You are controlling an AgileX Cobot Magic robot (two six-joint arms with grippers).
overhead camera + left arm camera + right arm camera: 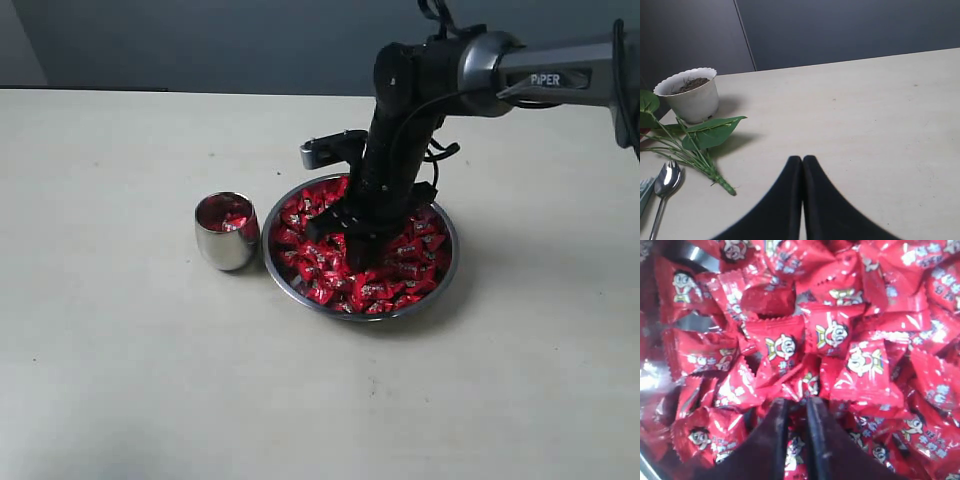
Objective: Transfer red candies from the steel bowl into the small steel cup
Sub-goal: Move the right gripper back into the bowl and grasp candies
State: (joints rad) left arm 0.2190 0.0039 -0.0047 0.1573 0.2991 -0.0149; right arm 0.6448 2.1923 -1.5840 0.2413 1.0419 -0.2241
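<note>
Right gripper (350,243) is down in the steel bowl (446,272), buried in the red candies (400,270). Its jaws are almost together, with a red wrapper caught between them. The small steel cup (226,248) sits just left of the bowl on the worktop (120,380), a few candies inside. Left gripper (802,160) is pressed together, holding nothing.

wht pot (690,102), leafy sprig (710,134), spoon (667,179), table (865,125)
</note>
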